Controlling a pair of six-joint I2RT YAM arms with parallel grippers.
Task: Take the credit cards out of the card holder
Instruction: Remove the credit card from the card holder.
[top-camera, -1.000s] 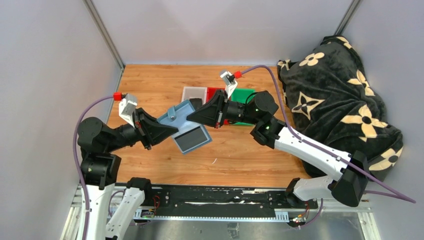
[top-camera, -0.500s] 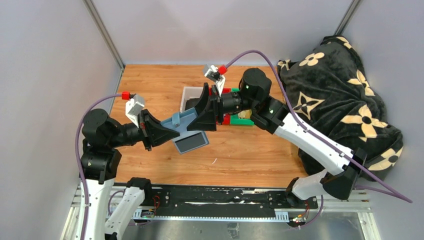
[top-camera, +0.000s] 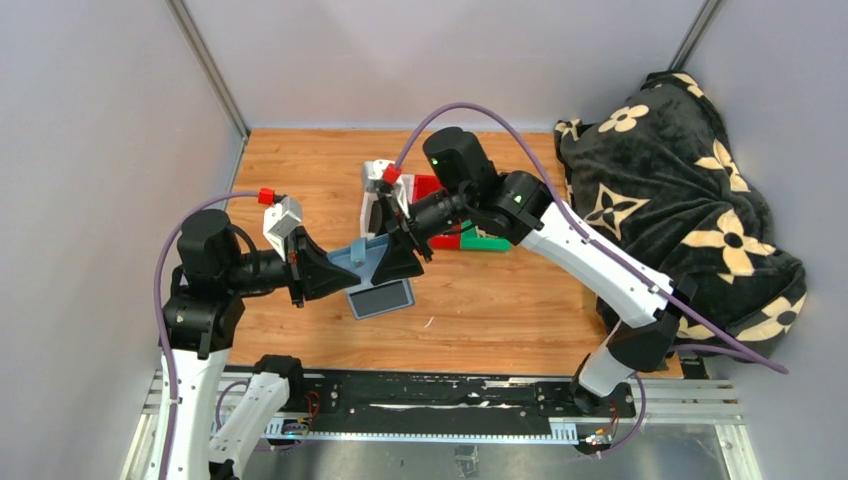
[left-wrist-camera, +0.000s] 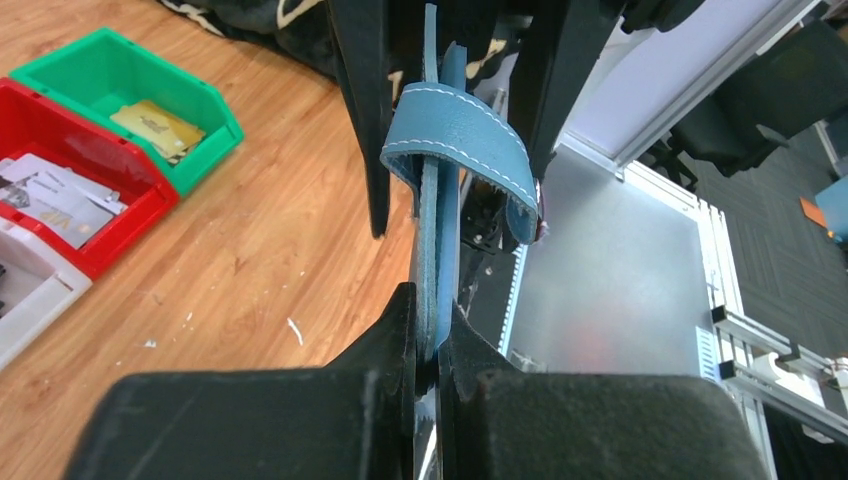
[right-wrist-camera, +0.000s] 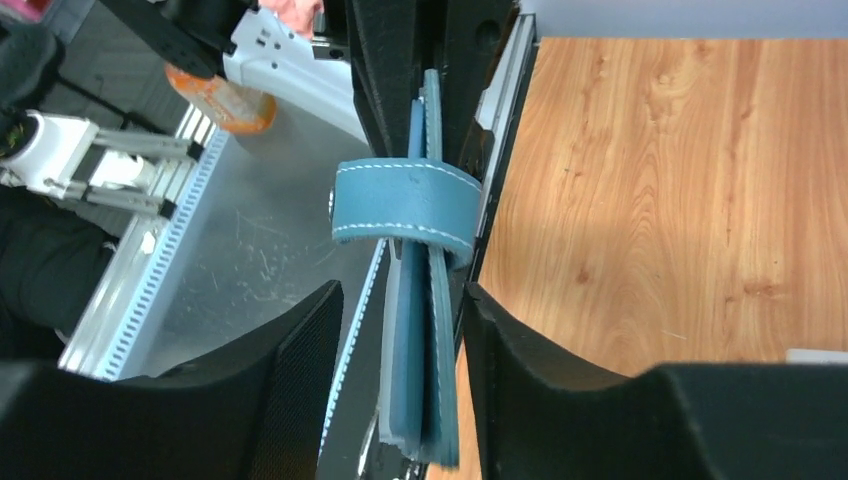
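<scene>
The card holder (top-camera: 364, 254) is a slate-blue wallet held above the table between my two grippers, with its lower leaf and dark pocket (top-camera: 381, 297) hanging open. My left gripper (top-camera: 335, 272) is shut on one edge of it (left-wrist-camera: 437, 335). A blue strap loop (left-wrist-camera: 455, 135) wraps the leaves further along. My right gripper (top-camera: 392, 258) is open, and the opposite edge of the card holder (right-wrist-camera: 425, 380) stands between its fingers (right-wrist-camera: 300, 350) without touching them. The credit cards are hidden; only stacked blue leaf edges show.
Behind the grippers stand a white bin (top-camera: 376, 183), a red bin (left-wrist-camera: 70, 200) with white cards in it, and a green bin (left-wrist-camera: 130, 100) with a yellow card. A black flowered blanket (top-camera: 680, 200) fills the right side. The metal rail (top-camera: 430, 395) runs along the near edge.
My right gripper opened and moved down and toward me from in front of the bins to straddle the card holder's free edge. The left gripper tightened on the holder, which shifted slightly toward me.
</scene>
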